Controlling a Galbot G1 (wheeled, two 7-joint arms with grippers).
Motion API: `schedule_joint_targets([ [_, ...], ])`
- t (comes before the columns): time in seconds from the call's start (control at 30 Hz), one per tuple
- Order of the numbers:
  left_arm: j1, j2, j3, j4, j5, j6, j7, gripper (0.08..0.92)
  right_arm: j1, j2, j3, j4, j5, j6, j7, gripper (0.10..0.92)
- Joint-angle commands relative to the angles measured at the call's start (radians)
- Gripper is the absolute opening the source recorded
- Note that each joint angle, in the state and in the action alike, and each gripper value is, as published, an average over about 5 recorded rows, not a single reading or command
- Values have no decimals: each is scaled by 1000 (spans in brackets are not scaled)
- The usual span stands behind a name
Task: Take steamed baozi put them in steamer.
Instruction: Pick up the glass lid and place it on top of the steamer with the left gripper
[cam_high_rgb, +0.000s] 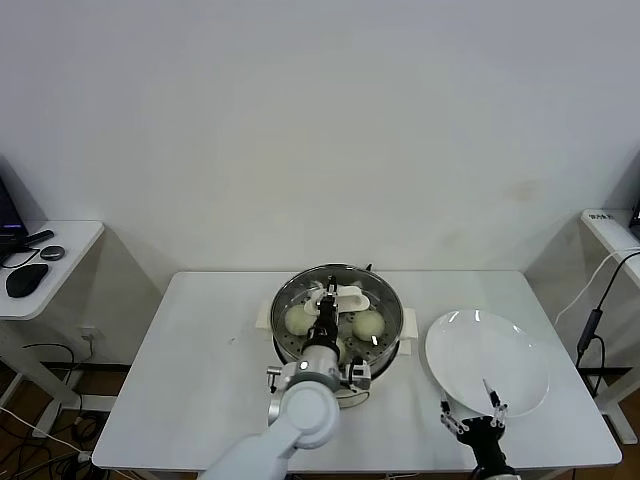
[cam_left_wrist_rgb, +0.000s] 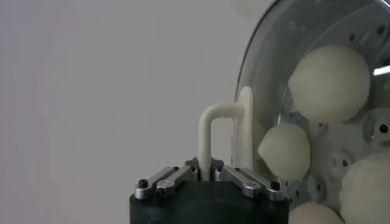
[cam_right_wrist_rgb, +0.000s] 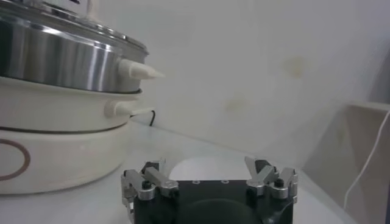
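Item one: the steamer (cam_high_rgb: 338, 322), a shiny steel pot on a white electric base, which we find at the middle of the white table (cam_high_rgb: 190, 380). Through the glass we count the steamed baozi (cam_left_wrist_rgb: 329, 83) on the perforated tray inside; four show in the left wrist view, two plainly in the head view.

Item two: the glass lid (cam_left_wrist_rgb: 286, 55) with its white looped handle (cam_left_wrist_rgb: 222, 137). We find it sitting over the pot's mouth.

Item three: the left gripper (cam_high_rgb: 322, 318), reaching over the pot from the near side. Its jaws are closed tight on the loop of the handle.

Item four: the white plate (cam_high_rgb: 487, 360), bare, on the table just to the right of the steamer.

Item five: the right gripper (cam_high_rgb: 474, 412), low at the table's near edge beside the plate. We note its jaws spread wide apart, holding nothing.

Item six: a side desk (cam_high_rgb: 60, 270) at far left, carrying dark objects.
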Motion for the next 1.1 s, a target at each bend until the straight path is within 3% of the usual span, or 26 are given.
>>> schedule_joint_targets([
  [0.03,10,-11,1,15,20,-8,-8,170,0,-1,-3,-1,13,-2,-2,823],
  [0.53,64,-17,-25,-29,15,-48,-35,183,-8,-1,-2,14,11,-3,-5,823],
  [0.8,170,52,-80,-197,-159,-93,-127,391,-15,0,-1,23,4,-5,-7,823],
  [0.97,315,127,-206,-385,-492,-162,-230,538,-21,2,0,28,1,-8,-9,823],
  [1.1,498,166,-401,-495,-887,-398,-332,651,-25,2,3,30,2,-7,-11,823],
])
